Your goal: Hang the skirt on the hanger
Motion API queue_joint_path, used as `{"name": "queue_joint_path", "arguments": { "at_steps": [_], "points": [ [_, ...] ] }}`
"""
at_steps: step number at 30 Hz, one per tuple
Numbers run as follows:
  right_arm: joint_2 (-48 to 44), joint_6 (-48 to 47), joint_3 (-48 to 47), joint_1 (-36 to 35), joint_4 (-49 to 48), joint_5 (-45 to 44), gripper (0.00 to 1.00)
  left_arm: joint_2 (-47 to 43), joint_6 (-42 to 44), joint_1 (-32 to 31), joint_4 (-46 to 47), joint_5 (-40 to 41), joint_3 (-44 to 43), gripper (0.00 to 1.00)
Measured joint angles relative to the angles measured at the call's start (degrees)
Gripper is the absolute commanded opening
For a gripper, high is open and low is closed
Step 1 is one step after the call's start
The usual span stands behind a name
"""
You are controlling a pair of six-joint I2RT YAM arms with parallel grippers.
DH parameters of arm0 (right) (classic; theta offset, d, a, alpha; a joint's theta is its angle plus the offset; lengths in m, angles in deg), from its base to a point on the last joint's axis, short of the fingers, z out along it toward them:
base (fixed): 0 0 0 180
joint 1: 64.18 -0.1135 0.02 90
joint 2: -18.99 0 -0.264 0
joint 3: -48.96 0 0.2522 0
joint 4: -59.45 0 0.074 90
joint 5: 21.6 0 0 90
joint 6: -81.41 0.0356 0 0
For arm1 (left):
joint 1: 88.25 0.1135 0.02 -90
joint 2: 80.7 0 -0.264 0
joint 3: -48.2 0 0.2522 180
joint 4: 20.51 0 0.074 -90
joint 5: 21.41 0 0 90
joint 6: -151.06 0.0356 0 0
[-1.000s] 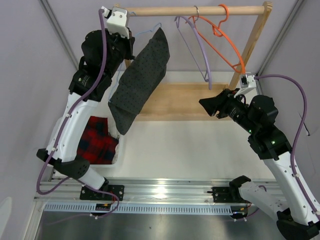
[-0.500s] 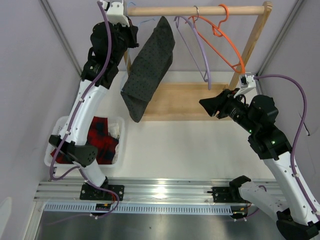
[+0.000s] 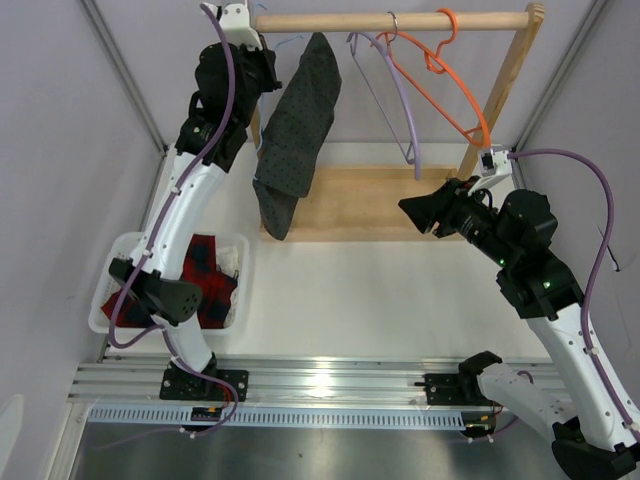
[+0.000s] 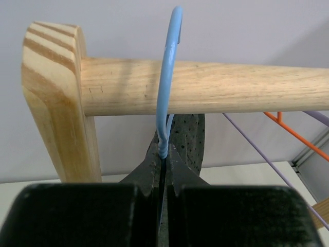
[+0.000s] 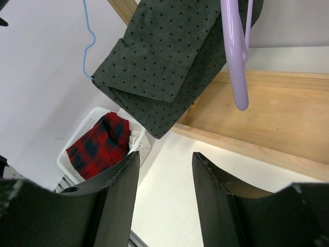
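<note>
Top view: skirt point(image 3: 297, 130) hangs upper centre, now nearly plumb under the rail point(image 3: 400, 20), less slanted than a second ago. Left wrist: left tool point(image 4: 163, 157) pinches hanger point(image 4: 165, 87) neck, hook over rail; hanging seems nearly done. Right wrist: right tool point(image 5: 165, 170) spread, empty.

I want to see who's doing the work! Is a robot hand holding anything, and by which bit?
The left gripper pinches the blue hanger by its wire neck, just below the hook. The right gripper holds nothing.
</note>
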Motion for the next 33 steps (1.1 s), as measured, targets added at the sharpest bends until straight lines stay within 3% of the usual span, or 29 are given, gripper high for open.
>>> {"name": "queue_joint_path", "arguments": {
  "at_steps": [12,14,18,21,33],
  "points": [
    [0.0,0.0,1.1,0.1,-0.2,0.5,0.51,2.8,0.1,0.0,0.0,2.9,-0.2,0.02],
    [0.0,0.0,1.4,0.1,-0.3,0.5,0.51,2.8,0.1,0.0,0.1,3.1,-0.1,0.1],
    [0.0,0.0,1.8,0.2,-0.4,0.5,0.51,2.0,0.3,0.0,1.0,3.2,1.4,0.36],
    [0.0,0.0,1.8,0.2,-0.7,0.5,0.51,0.5,0.1,0.0,1.4,3.0,2.8,0.46],
    [0.0,0.1,2.1,0.4,-1.4,0.5,0.51,-9.6,0.1,0.0,2.2,0.2,7.8,0.61]
  ]
}}
